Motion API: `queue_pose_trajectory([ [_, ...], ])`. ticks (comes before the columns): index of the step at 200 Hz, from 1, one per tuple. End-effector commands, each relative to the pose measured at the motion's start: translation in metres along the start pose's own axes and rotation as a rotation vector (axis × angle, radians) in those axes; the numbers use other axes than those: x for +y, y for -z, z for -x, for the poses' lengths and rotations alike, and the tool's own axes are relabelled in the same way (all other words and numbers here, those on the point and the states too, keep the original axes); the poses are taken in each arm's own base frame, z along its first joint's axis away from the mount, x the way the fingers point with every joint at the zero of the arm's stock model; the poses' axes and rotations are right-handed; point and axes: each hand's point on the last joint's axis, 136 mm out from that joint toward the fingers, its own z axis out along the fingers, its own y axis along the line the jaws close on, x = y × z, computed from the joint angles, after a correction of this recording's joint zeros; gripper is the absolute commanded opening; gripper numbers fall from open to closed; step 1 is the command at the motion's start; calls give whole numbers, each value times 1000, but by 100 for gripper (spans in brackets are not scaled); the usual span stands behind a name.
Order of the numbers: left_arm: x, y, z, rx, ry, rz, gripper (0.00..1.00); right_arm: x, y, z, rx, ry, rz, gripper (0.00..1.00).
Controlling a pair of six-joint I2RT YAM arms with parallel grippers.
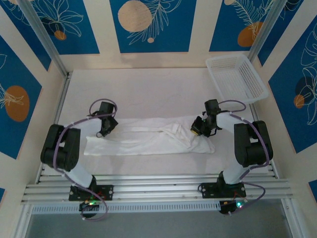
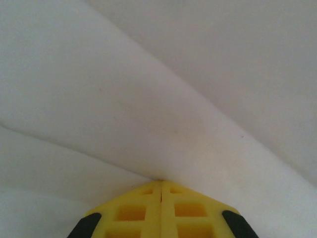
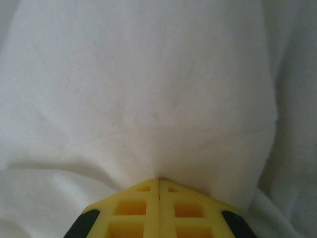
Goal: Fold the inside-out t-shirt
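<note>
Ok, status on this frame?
Left tool shut on shirt, left end. Right tool shut on right end. Shirt lies as long band. Basket far right, not in the way.

T-shirt (image 1: 148,140) spread on table (image 1: 148,94); basket (image 1: 235,77) behind, right.

Cannot make out collar or sleeves of t-shirt (image 2: 148,99) in wrist views: cropped at every edge. Cannot see cloth pinched inside jaws of left gripper (image 2: 161,182), right gripper (image 3: 159,180).
</note>
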Motion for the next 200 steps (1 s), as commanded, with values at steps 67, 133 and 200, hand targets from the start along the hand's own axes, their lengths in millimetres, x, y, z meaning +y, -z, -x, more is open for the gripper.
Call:
queue_pose_trajectory([
  [67,-120,-101,84,77,43,-258,0,42,-42,-92,249,-60,-20,0],
  [133,-210,-130,135,-10,-33,-524,0,153,-101,-223,487,301,-2,0],
  [200,-241,20,199,-233,-124,-710,34,244,-63,-254,541,547,307,0],
])
